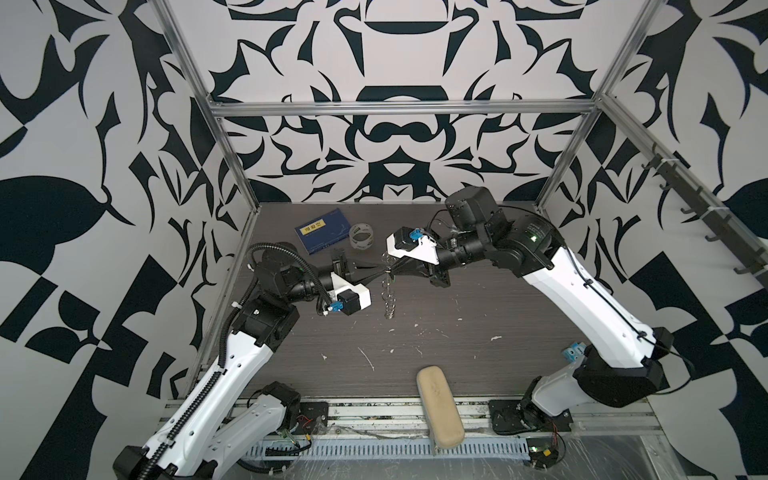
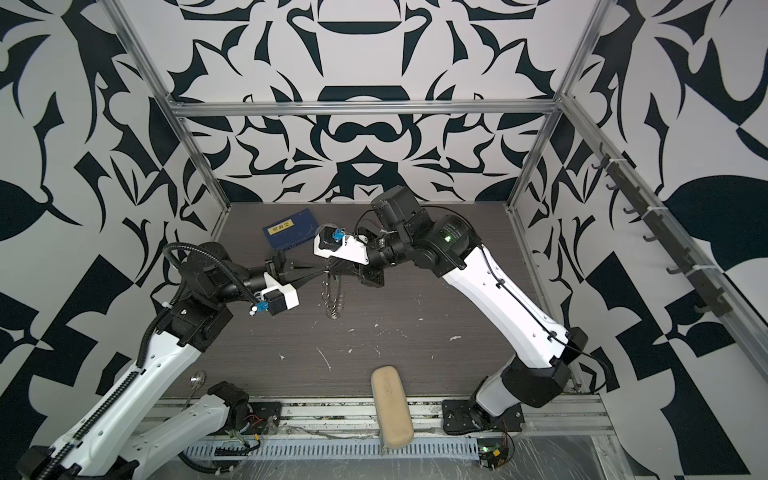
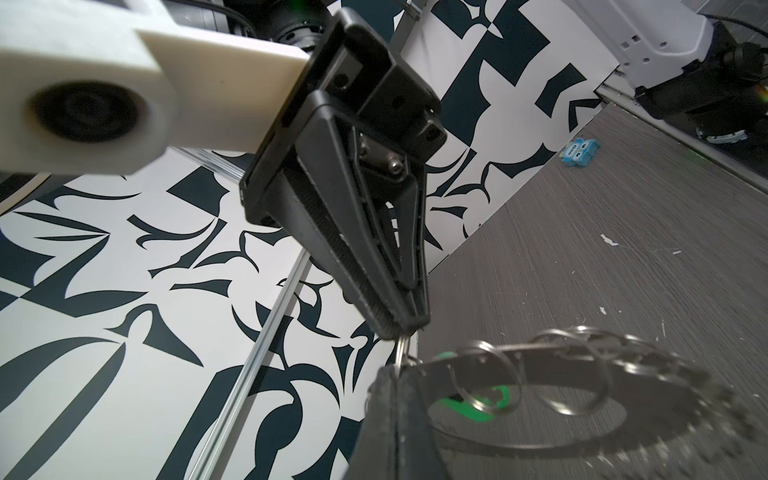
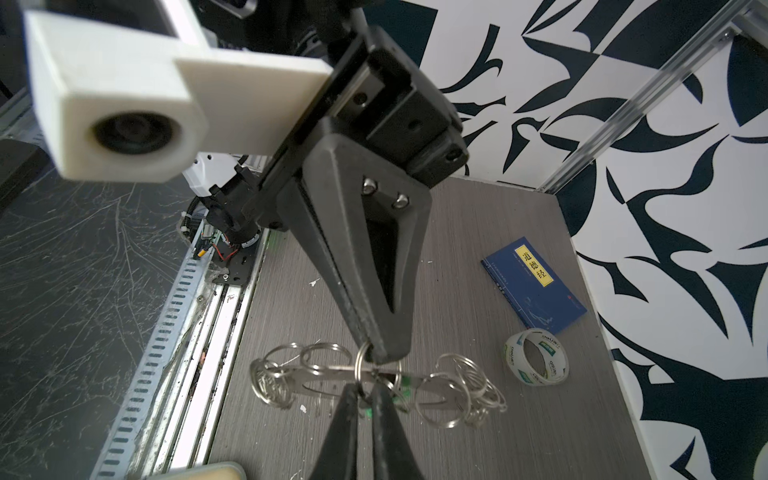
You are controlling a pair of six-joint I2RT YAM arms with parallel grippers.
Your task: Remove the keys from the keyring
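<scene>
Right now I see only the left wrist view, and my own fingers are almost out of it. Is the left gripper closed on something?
Observer: Yes. In the right wrist view the left gripper is shut on the looped rim of the keyring.
Operator: What lies further back, toward the rear wall?
Observer: A clear tape roll and a blue book, both apart from the keyring.
Operator: And near the front?
Observer: In both top views a beige case lies across the front edge of the table.

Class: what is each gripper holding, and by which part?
Both hold the keyring at its rim: the left gripper and the right gripper each pinch a small wire loop.
</scene>
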